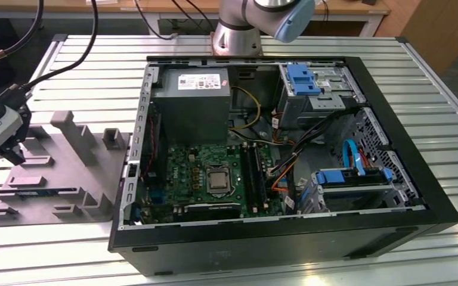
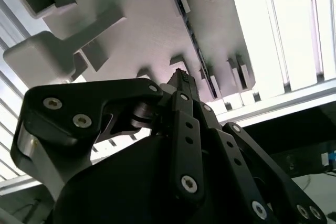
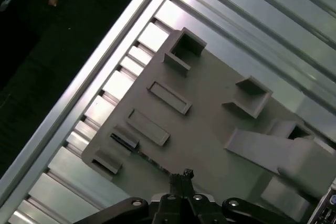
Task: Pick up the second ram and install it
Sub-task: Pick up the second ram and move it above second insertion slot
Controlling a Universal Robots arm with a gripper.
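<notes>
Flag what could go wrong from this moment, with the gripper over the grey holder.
1. The gripper looks shut above the second ram, which sits in a narrow slot of the grey holder. If it descended like this, the tips could strike the stick rather than straddle it.
2. Raised blocks stand near that slot and might catch the gripper's linkage.
3. Loose cables lie close to the motherboard's memory slots and could snag during insertion.
</notes>
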